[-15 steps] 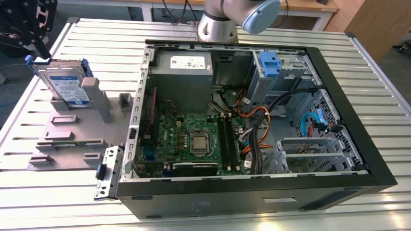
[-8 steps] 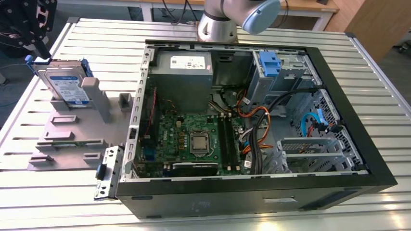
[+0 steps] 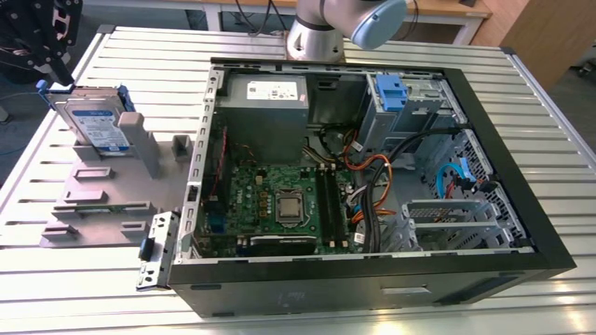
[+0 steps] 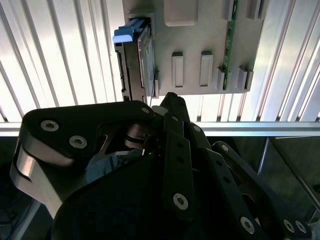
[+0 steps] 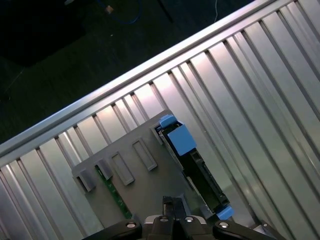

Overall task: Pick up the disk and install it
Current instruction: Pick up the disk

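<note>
Disk (image 3: 93, 125): stands on edge, leaning a little, in a slot of the grey fixture (image 3: 112, 188). It lies at the exterior view's left of the open computer case (image 3: 373, 174), with nothing gripping it.
Tool (image 5: 173, 204): close above the disk's top edge and seemingly apart from it, fingertips together, holding nothing.
Fixture: sits loose on the slatted surface (image 3: 93, 279).
Risk, contact: with the fingertips together, a descent would likely strike the edge rather than straddle it.
Risk, grip: the lean could skew a pinch, and the blue carrier may flex or slip.
Risk, fixture: a sideways nudge might shift it.
Risk, install: cables (image 3: 373, 174) near the drive bay (image 3: 410, 105) could snag.
</note>
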Robot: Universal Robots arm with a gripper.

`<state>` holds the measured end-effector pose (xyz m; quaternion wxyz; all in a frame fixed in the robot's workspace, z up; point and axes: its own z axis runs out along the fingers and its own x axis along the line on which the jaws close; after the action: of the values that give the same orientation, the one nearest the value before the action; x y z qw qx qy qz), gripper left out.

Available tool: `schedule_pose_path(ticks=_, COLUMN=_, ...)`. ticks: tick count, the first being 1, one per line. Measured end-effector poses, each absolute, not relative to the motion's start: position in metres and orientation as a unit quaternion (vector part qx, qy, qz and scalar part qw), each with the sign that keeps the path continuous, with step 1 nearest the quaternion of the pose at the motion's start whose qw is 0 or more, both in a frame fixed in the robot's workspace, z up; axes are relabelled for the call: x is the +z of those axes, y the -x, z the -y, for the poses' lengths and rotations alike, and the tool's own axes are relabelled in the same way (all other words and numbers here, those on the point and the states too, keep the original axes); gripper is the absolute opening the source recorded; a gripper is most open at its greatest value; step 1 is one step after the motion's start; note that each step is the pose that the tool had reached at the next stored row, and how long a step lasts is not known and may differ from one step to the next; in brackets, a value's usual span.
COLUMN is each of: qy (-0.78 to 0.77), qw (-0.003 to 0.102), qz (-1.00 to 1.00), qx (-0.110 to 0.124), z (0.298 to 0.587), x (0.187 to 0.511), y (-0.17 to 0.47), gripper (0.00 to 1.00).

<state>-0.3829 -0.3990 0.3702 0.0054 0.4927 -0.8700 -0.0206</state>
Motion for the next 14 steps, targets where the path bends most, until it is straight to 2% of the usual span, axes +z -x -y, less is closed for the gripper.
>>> schedule_pose_path(ticks=14, qy=-0.499, qw=0.006, qz=0.866, qx=-0.021, z=0.399, x=0.3702, y=0.3829, gripper=0.11)
